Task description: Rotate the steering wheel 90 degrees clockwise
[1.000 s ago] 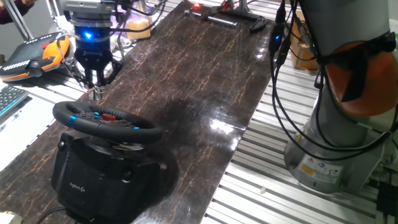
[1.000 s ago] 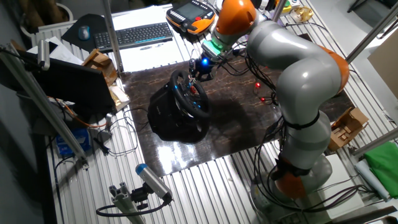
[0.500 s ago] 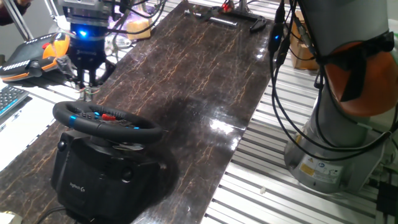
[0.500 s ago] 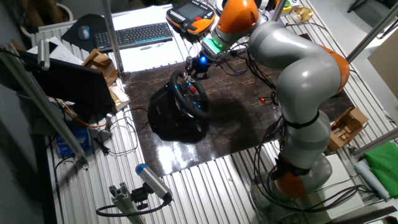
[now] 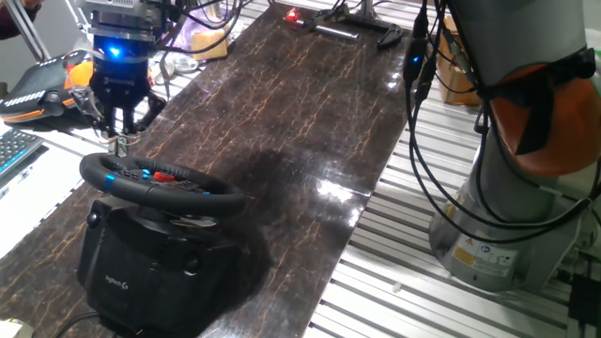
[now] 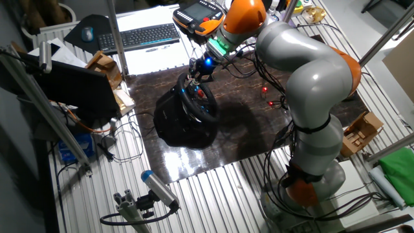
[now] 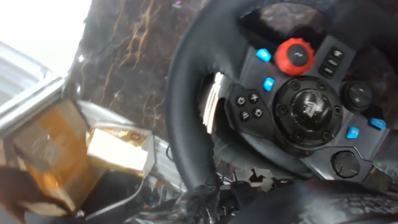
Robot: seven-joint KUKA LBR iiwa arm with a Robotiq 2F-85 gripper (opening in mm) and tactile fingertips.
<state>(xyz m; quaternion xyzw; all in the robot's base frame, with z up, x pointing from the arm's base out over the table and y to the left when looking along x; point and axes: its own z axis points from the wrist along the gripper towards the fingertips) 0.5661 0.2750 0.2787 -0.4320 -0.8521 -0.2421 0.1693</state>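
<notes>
The steering wheel (image 5: 160, 183) is black and round, with a red hub button and blue marks. It lies nearly flat on a bulky black base (image 5: 150, 268) at the near left end of the table. My gripper (image 5: 118, 143) hangs just above the wheel's far left rim, its fingers drawn together to a point and holding nothing. In the other fixed view the gripper (image 6: 192, 76) is at the upper edge of the wheel (image 6: 197, 100). The hand view shows the rim (image 7: 186, 93) and the hub (image 7: 308, 112) close up. My fingertips are not clear there.
An orange-and-black handheld controller (image 5: 56, 80) and a keyboard (image 6: 139, 35) lie beside the dark marbled tabletop (image 5: 300, 103). Black tools (image 5: 347, 28) lie at the far end. Cardboard boxes (image 7: 118, 149) sit off the tabletop. The robot's pedestal (image 5: 507, 216) stands to the right.
My gripper has moved left along the wheel's far rim, from above the hub side to above the far left rim. The wheel has not visibly turned.
</notes>
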